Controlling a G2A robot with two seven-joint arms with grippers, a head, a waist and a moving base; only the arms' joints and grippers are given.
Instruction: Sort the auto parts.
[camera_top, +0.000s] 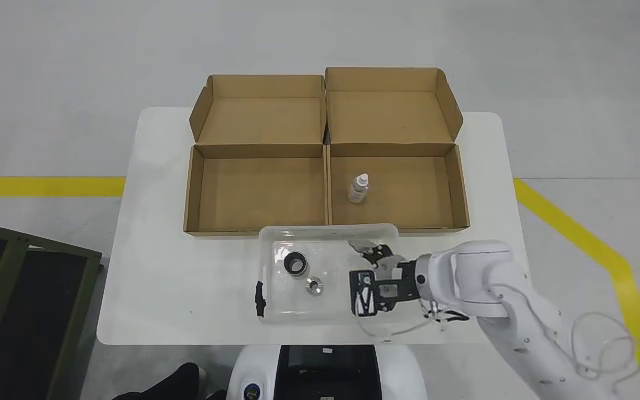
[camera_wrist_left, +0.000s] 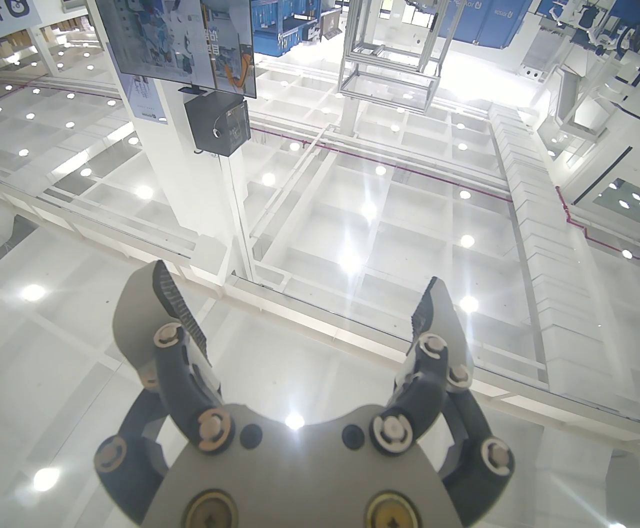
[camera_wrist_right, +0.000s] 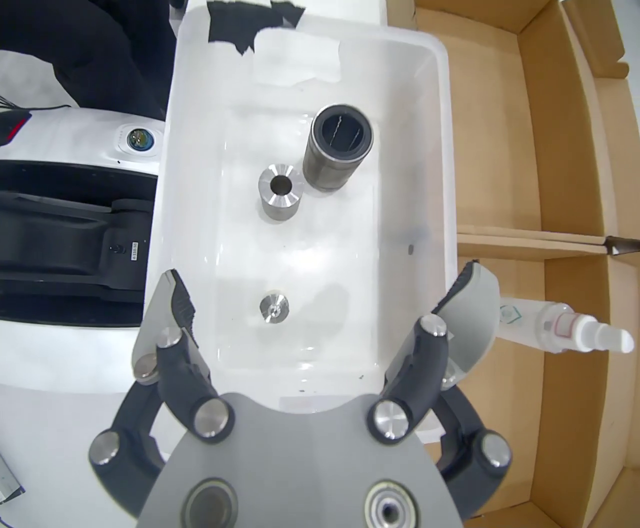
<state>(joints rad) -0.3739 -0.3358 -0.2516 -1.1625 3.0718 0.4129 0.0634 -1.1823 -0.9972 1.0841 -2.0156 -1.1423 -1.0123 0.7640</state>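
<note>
- right gripper (camera_wrist_right: 322, 275) is over the right end of the white bin (camera_top: 325, 232), lower centre of the top view; fingers wide apart, holding nothing.
- left gripper (camera_wrist_left: 296, 275) points up at the ceiling, fingers also apart, nothing between them.
- In the bin: dark hollow cylinder (camera_wrist_right: 340, 147) standing upright. The silver bushing (camera_wrist_right: 280, 192) is just beside it, contact unclear. The small silver stud (camera_wrist_right: 274, 306) sits apart from both and nearest the right gripper.
- All three look like metal, so probably rigid, heavy for their size, smooth and slippery, not fragile.
- Best hold is likely across the round sides at mid-height, squeezed square-on.
- The stud is low and tapered with little to pinch, so it may pop out.
- spray bottle (camera_top: 357, 187) stands in the right cardboard box (camera_top: 455, 190), centre-right of the top view.
</note>
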